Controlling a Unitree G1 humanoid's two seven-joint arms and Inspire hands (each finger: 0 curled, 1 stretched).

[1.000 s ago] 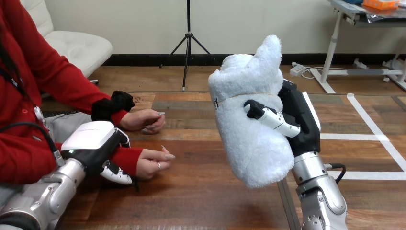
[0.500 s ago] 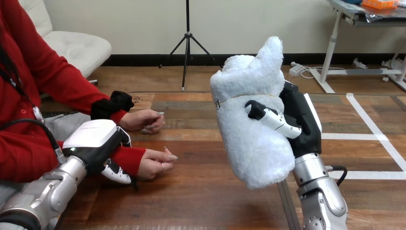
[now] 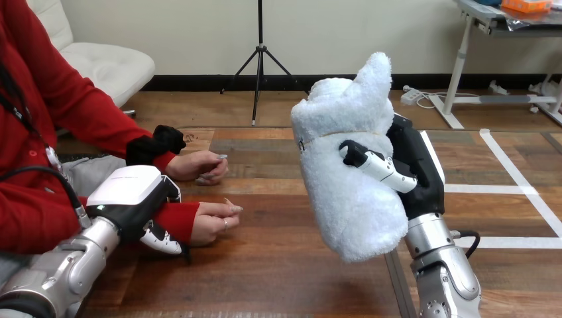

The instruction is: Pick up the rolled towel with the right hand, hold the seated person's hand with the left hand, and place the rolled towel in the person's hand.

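Currently, the rolled towel [image 3: 344, 152] is held upright in the right hand [image 3: 416, 165], lifted clear of the wooden table [image 3: 278, 265] right of the view's middle. The towel is white and fluffy, and a loose corner of it is seen sticking up at the top. It is clamped by the hand from the right side: the black palm is pressed against its flank, and the thumb [image 3: 378, 165] is laid across its front. The fingers behind the towel are hidden. The hand is carried on the silver right forearm [image 3: 441, 265], which rises from the bottom edge. At the lower left, the left hand [image 3: 129, 192] is set over the person's wrist, where the red sleeve [image 3: 177, 218] ends. Its white back shell is turned upward, and its thumb is seen on the near side of the sleeve; the underside is hidden, so a closed grip on the wrist is not seen. Just beyond the left hand, the person's nearer hand [image 3: 215, 222] is rested on the table with its fingers loosely bent and pointed toward the towel; nothing is held in it. The person's farther hand [image 3: 199, 165] is laid on the table behind it, apart from both robot hands. The towel is kept well apart from the nearer hand, above and to its right.
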